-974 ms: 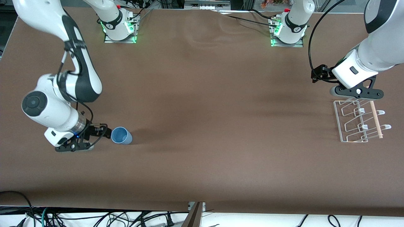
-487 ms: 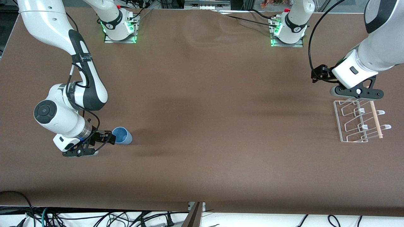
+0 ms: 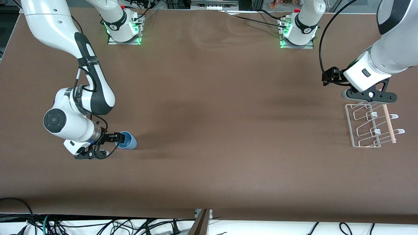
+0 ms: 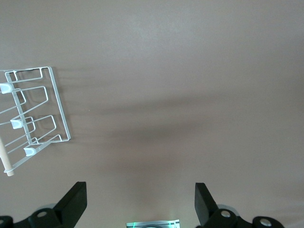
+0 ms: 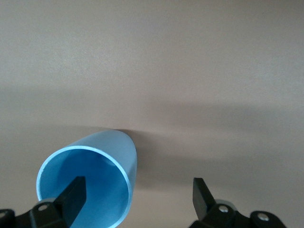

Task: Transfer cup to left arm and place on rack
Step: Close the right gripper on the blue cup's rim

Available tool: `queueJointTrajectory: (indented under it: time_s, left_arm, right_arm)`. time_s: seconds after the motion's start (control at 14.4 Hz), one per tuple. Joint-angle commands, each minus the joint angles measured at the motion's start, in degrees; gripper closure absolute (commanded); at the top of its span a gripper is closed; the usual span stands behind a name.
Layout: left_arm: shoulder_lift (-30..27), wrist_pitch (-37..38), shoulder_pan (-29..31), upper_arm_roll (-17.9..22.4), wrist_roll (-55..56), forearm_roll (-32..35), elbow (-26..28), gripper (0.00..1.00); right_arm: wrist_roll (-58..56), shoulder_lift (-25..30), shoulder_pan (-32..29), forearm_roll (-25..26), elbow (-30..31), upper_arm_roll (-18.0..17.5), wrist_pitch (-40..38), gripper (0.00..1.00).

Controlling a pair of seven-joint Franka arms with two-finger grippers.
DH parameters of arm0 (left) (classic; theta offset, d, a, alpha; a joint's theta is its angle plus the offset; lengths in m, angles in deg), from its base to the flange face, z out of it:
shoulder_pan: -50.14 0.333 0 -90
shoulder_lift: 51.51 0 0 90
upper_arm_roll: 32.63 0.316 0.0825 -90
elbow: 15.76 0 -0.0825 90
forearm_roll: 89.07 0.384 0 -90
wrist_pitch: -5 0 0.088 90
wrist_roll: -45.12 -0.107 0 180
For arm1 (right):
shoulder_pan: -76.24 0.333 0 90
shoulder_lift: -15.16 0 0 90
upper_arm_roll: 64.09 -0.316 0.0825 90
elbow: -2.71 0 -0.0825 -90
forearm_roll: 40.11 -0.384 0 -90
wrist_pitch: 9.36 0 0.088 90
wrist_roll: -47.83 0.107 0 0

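Note:
The light-blue cup (image 3: 129, 141) stands upright near the right arm's end of the table, with its mouth turned up toward my right gripper (image 3: 98, 152). That gripper is open and low at the cup. In the right wrist view one fingertip (image 5: 76, 192) shows in front of the cup's (image 5: 97, 168) mouth, and the other stands over bare table. My left gripper (image 3: 370, 97) hangs open and holds nothing, at the edge of the white wire rack (image 3: 351, 125) that is farther from the front camera. The left wrist view shows the rack (image 4: 54, 102) beside my open left gripper (image 4: 141, 197).
A light wooden rod (image 3: 388, 122) lies across the rack. Both arm bases (image 3: 124, 27) stand on plates with green lights at the edge farthest from the front camera. Brown cloth covers the table (image 3: 212, 130). Cables hang below its near edge.
My right arm has come down toward the cup, bringing its open gripper to the cup's mouth. The cup has not moved. The left arm has stayed still.

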Motion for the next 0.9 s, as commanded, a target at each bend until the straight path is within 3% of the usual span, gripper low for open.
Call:
queueJointTrajectory:
  time_s: [0.0, 0.42, 0.49, 0.56, 0.63, 0.7, 0.83]
  left_arm:
    - [1.00, 1.09, 0.07, -0.07, -0.21, 0.44, -1.94, 0.00]
    - [1.00, 1.36, -0.37, -0.07, 0.14, 0.52, -1.86, 0.00]
    - [1.00, 1.36, -0.37, -0.15, 0.15, 0.44, -1.85, 0.00]
    - [1.00, 1.36, -0.28, -0.15, -0.03, 0.44, -1.85, 0.00]
    - [1.00, 1.36, -0.28, -0.15, -0.03, 0.44, -1.85, 0.00]
    - [1.00, 1.36, -0.28, -0.15, -0.03, 0.44, -1.85, 0.00]
    - [1.00, 1.36, -0.28, -0.15, 0.06, 0.44, -1.94, 0.00]
  right_arm:
    - [-0.89, -0.19, -0.12, -0.83, -0.39, -0.14, -0.85, 0.01]
    - [0.08, -3.18, 0.67, -0.65, -0.74, -0.23, -0.15, 0.02]
    - [0.08, -3.45, 0.85, -0.65, -0.91, -0.23, -0.06, 0.18]
    - [-0.09, -3.45, 0.85, -0.65, -1.35, -0.23, -0.15, 0.51]
    - [-0.10, -3.45, 0.85, -0.65, -1.87, -0.23, -0.15, 0.76]
    - [-0.10, -3.45, 0.85, -0.74, -1.97, -0.23, -0.24, 0.94]
    - [-0.01, -3.45, 0.94, -0.74, -1.97, -0.23, -0.15, 1.00]
